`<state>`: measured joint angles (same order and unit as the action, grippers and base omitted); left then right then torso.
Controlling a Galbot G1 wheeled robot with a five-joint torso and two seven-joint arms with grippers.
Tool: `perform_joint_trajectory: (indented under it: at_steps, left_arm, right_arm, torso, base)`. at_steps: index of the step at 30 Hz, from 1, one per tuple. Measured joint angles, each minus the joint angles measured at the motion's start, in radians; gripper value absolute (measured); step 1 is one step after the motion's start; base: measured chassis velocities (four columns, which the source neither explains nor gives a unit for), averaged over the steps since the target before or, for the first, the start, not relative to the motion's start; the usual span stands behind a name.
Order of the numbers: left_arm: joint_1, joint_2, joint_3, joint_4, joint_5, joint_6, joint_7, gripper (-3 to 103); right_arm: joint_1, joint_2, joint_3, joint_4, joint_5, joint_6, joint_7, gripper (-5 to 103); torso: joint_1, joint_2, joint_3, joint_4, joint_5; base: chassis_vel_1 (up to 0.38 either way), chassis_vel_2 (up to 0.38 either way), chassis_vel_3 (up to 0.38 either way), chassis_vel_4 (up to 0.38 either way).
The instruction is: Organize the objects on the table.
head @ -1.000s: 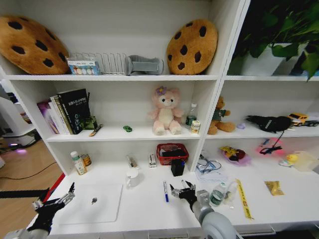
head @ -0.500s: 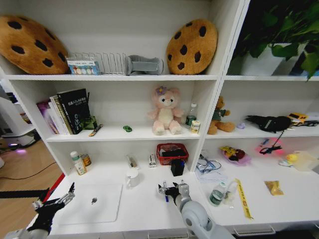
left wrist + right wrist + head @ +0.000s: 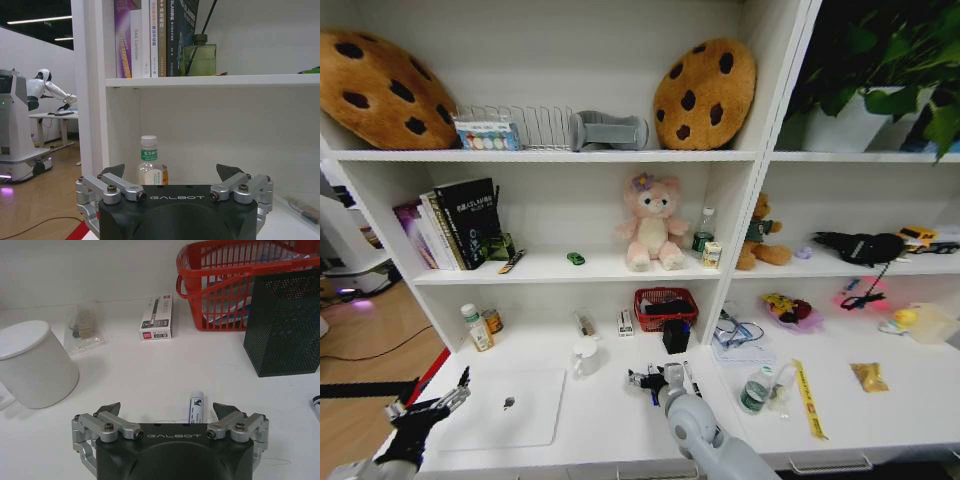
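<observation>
White desk top [image 3: 610,425] runs under the shelving, and the right gripper [image 3: 651,379] hangs low over its middle with its jaws spread apart, holding nothing. From the right wrist view the blue-and-white marker pen [image 3: 196,408] lies flat on the desk directly between the two open fingertips [image 3: 111,408], its white end poking out past the gripper body toward the shelves. Beyond it in that view stand a black mesh pen holder [image 3: 286,322] and a red plastic basket [image 3: 225,277], side by side, with a small white pen box [image 3: 157,318] lying flat beside the basket. A white ceramic mug [image 3: 32,362] sits off to one side, and a clear plastic bag of small parts [image 3: 85,327] lies behind it.

On the head view the silver laptop [image 3: 510,405] lies closed on the robot's left part of the desk. The clear green-labelled bottle [image 3: 757,389] stands to the right of the working arm, the yellow strip [image 3: 807,397] lies just past it, and the yellow packet [image 3: 870,376] is farther right again. A tiny green toy car [image 3: 576,258] rests on the shelf above.

The left gripper [image 3: 425,410] waits off the desk's left corner, jaws open and empty.
</observation>
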<state>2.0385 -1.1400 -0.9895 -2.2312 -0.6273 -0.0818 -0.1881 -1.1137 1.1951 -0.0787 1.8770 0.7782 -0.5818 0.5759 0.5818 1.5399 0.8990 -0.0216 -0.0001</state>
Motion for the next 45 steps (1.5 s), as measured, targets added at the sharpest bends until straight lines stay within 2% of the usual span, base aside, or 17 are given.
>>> perform_joint_trajectory:
  at_steps: [8,11,14,15,17,18,23,24,25,26,28,29,32,40,43,44,45]
  left_arm:
    - [0.000,0.000,0.000,0.000,0.000,0.000,0.000,100]
    - [0.000,0.000,0.000,0.000,0.000,0.000,0.000,100]
    - [0.000,0.000,0.000,0.000,0.000,0.000,0.000,100]
    - [0.000,0.000,0.000,0.000,0.000,0.000,0.000,100]
    - [0.000,0.000,0.000,0.000,0.000,0.000,0.000,100]
    - [0.000,0.000,0.000,0.000,0.000,0.000,0.000,100]
    - [0.000,0.000,0.000,0.000,0.000,0.000,0.000,100]
    - [0.000,0.000,0.000,0.000,0.000,0.000,0.000,100]
    - [0.000,0.000,0.000,0.000,0.000,0.000,0.000,100]
    - [0.000,0.000,0.000,0.000,0.000,0.000,0.000,100]
    - [0.000,0.000,0.000,0.000,0.000,0.000,0.000,100]
    - [0.000,0.000,0.000,0.000,0.000,0.000,0.000,100]
    - [0.000,0.000,0.000,0.000,0.000,0.000,0.000,100]
    - [0.000,0.000,0.000,0.000,0.000,0.000,0.000,100]
    - [0.000,0.000,0.000,0.000,0.000,0.000,0.000,100]
    - [0.000,0.000,0.000,0.000,0.000,0.000,0.000,100]
    - [0.000,0.000,0.000,0.000,0.000,0.000,0.000,100]
  right_arm:
    - [0.001,0.008,0.013,-0.030,-0.008,0.000,0.008,98]
    - [0.003,0.007,0.016,-0.039,-0.009,0.000,0.008,93]
    - [0.008,0.008,0.021,-0.049,-0.009,0.002,0.005,77]
    - [0.008,0.008,0.021,-0.049,-0.009,0.002,0.005,77]
    - [0.009,0.005,0.023,-0.055,-0.015,0.005,0.002,66]
    - [0.009,0.005,0.023,-0.055,-0.015,0.005,0.002,66]
    - [-0.001,-0.004,0.035,-0.053,-0.017,0.007,0.001,44]
    - [-0.001,-0.004,0.035,-0.053,-0.017,0.007,0.001,44]
    - [-0.004,-0.006,0.038,-0.050,-0.017,0.007,0.001,39]
    - [-0.006,-0.007,0.040,-0.049,-0.017,0.007,0.001,39]
    - [-0.015,-0.011,0.045,-0.042,-0.020,0.007,-0.001,28]
    - [-0.015,-0.011,0.045,-0.042,-0.020,0.007,-0.001,28]
    - [-0.026,-0.016,0.051,-0.028,-0.024,0.007,-0.003,13]
    - [-0.035,-0.043,0.070,0.006,-0.048,0.011,-0.013,12]
    - [-0.042,-0.074,0.098,0.042,-0.105,0.042,-0.044,12]
    - [-0.048,-0.091,0.121,0.057,-0.158,0.082,-0.068,12]
    - [-0.048,-0.091,0.121,0.057,-0.158,0.082,-0.068,12]
  torso:
    - [0.000,0.000,0.000,0.0000,0.0000]
    - [0.000,0.000,0.000,0.0000,0.0001]
    - [0.000,0.000,0.000,0.0000,0.0000]
    - [0.000,0.000,0.000,0.0000,0.0000]
    - [0.000,0.000,0.000,-0.0001,0.0000]
    - [0.000,0.000,0.000,-0.0001,0.0000]
    - [0.000,0.000,0.000,0.0000,0.0000]
    - [0.000,0.000,0.000,0.0000,0.0000]
    - [0.000,0.000,0.000,0.0000,0.0000]
    - [0.000,0.000,0.000,-0.0001,0.0000]
    - [0.000,0.000,0.000,0.0000,0.0001]
    - [0.000,0.000,0.000,0.0000,0.0001]
    - [0.000,0.000,0.000,0.0000,0.0002]
    - [0.000,0.000,0.000,0.0001,0.0003]
    - [0.000,0.000,0.000,0.0000,0.0002]
    - [0.000,0.000,0.000,0.0000,0.0002]
    - [0.000,0.000,0.000,0.0000,0.0002]
  base:
    - [0.000,0.000,0.000,0.000]
    - [0.000,0.000,0.000,0.000]
    - [0.000,0.000,0.000,0.000]
    - [0.000,0.000,0.000,0.000]
    - [0.000,0.000,0.000,0.000]
    - [0.000,0.000,0.000,0.000]
    - [0.000,0.000,0.000,0.000]
    - [0.000,0.000,0.000,0.000]
    - [0.000,0.000,0.000,0.000]
    - [0.000,0.000,0.000,0.000]
    - [0.000,0.000,0.000,0.000]
    - [0.000,0.000,0.000,0.000]
    - [0.000,0.000,0.000,0.000]
    - [0.000,0.000,0.000,0.000]
    - [0.000,0.000,0.000,0.000]
    - [0.000,0.000,0.000,0.000]
    - [0.000,0.000,0.000,0.000]
